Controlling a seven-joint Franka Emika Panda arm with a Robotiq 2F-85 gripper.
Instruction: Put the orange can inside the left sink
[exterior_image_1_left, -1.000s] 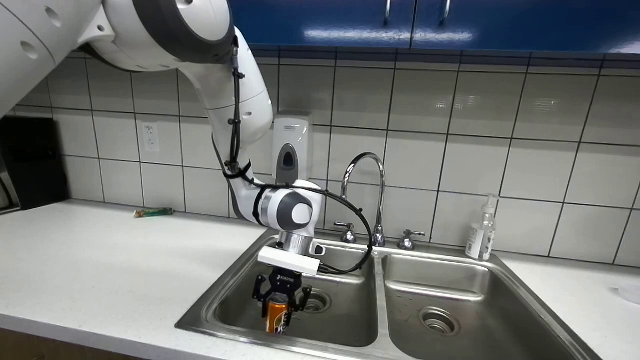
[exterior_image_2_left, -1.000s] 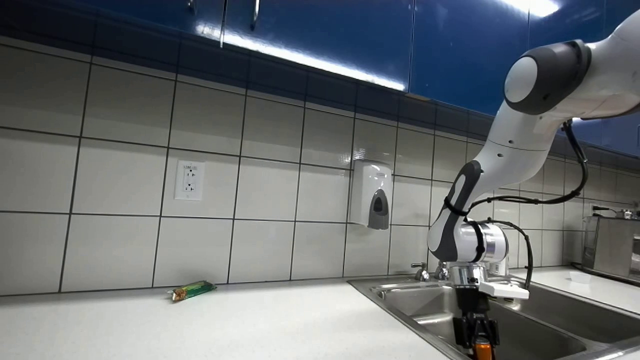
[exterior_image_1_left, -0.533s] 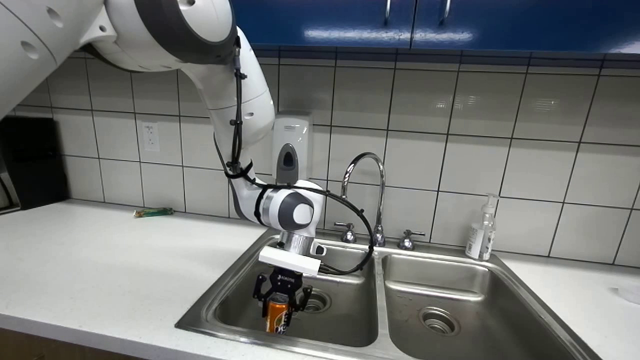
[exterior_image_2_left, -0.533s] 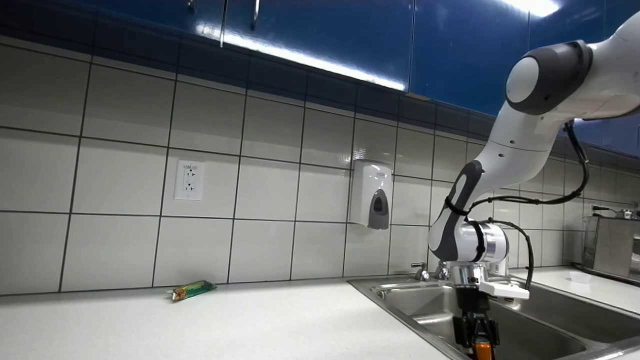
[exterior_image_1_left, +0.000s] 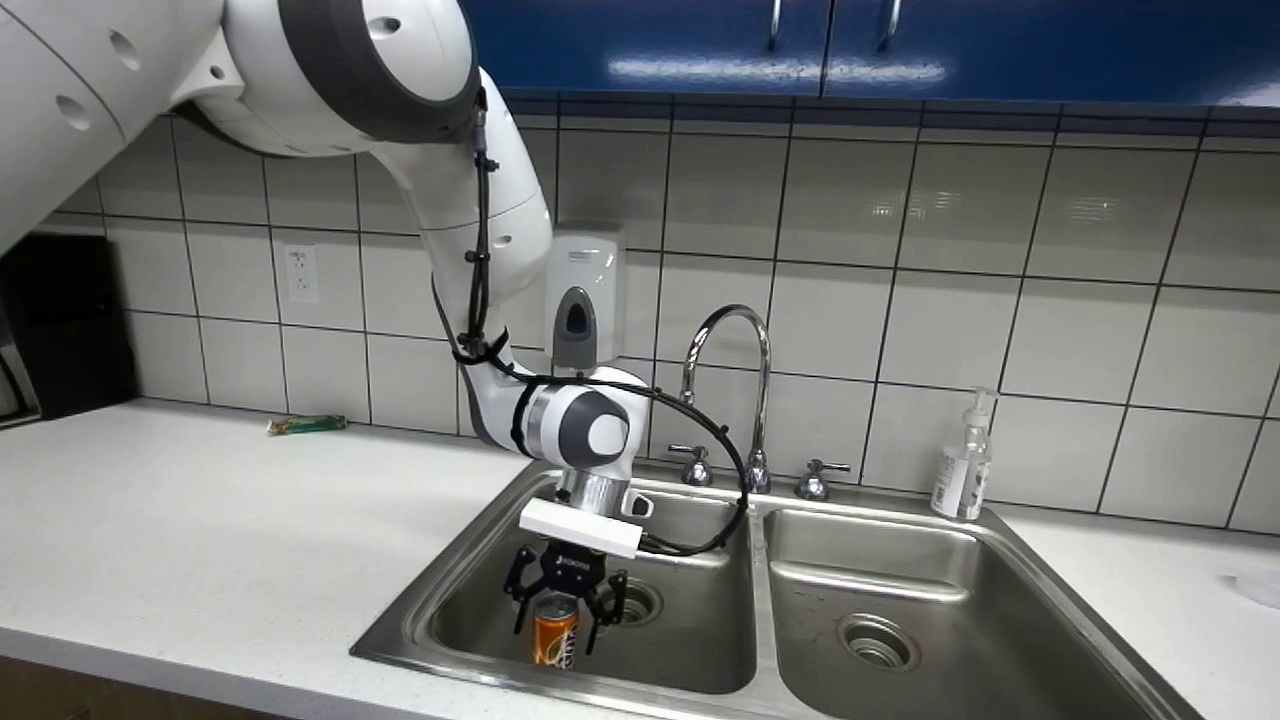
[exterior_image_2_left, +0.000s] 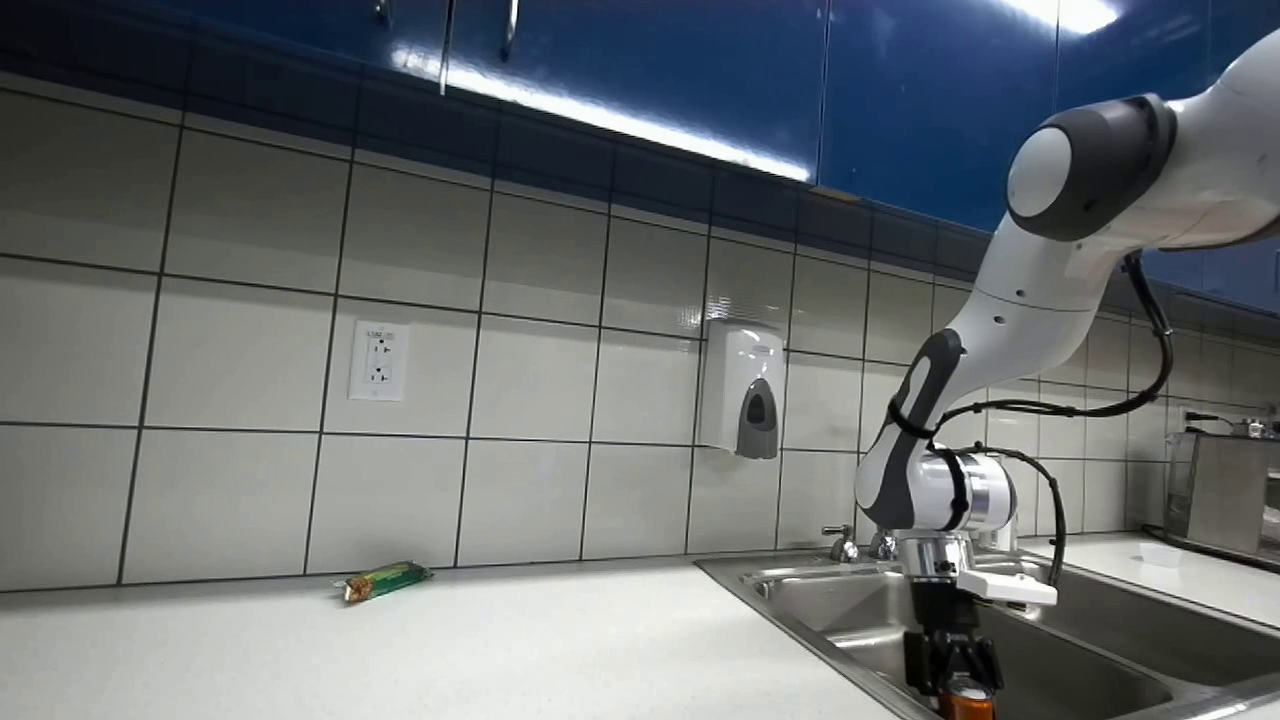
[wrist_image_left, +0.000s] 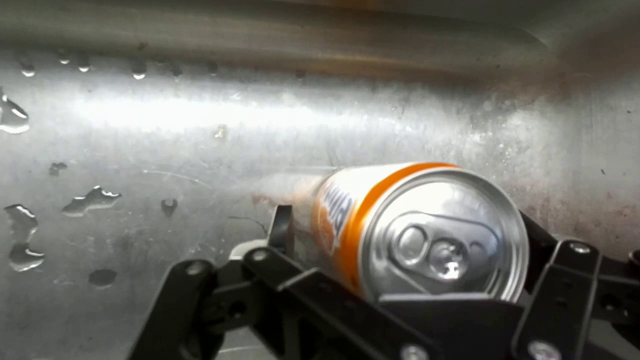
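White tiles (exterior_image_1_left: 830, 320) rise behind the worktop (exterior_image_1_left: 230, 520), where a green packet (exterior_image_1_left: 307, 425) lies in both exterior views. In an exterior view, the orange can (exterior_image_1_left: 553, 632) stands in the left sink (exterior_image_1_left: 690, 640), close to its front edge, which hides the can's foot. The jaws are spread apart around the can, with a gap on each side. That view also shows a round drain (exterior_image_1_left: 878, 642) in the right sink (exterior_image_1_left: 1000, 650). A grey box (exterior_image_2_left: 1225, 500) shows in an exterior view where just the can's upper part is seen. Only the wrist view shows the ring pull (wrist_image_left: 432, 245), and water drops (wrist_image_left: 90, 202) on the sink floor.
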